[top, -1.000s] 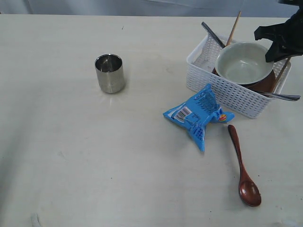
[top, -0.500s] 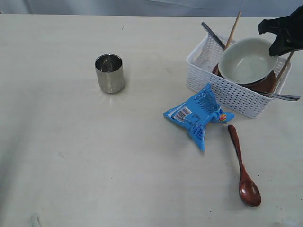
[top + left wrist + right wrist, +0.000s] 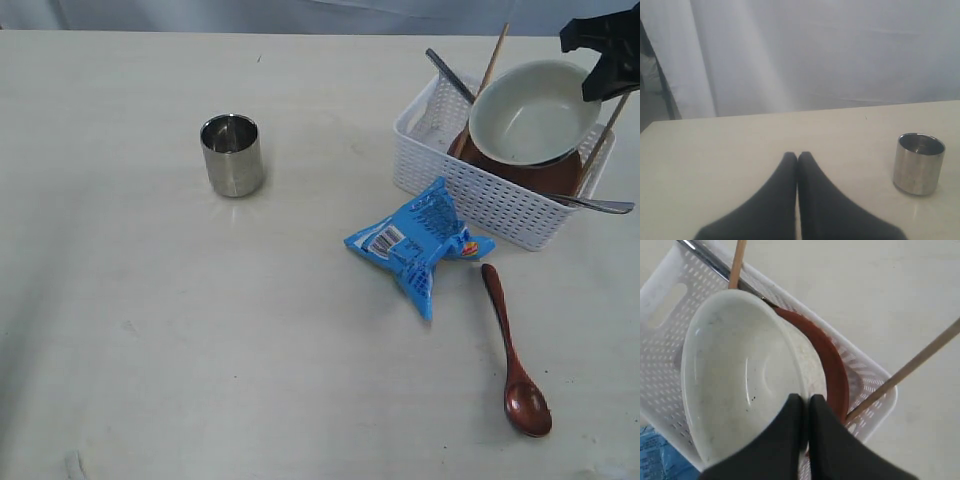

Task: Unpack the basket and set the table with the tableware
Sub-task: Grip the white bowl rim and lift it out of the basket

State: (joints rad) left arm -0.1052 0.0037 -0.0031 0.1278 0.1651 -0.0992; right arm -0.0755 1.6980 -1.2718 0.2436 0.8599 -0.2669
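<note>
Basket (image 3: 482, 207): bowl (image 3: 528, 122), plate (image 3: 535, 177), chopsticks (image 3: 493, 58), perhaps cutlery (image 3: 448, 73)

The bowl (image 3: 525, 115) is covering most of the plate (image 3: 535, 178), leaving only a brown arc showing above the basket (image 3: 470, 200) wall. The lower ends of the chopsticks (image 3: 493, 58) and the metal handles (image 3: 450, 75) are disappearing behind bowl and plate; fork and knife cannot be told apart. The right end effector (image 3: 804, 400) is hiding the bit of bowl rim it is pinching. The left end effector (image 3: 797, 157) is running off its wrist view's edge.
</note>
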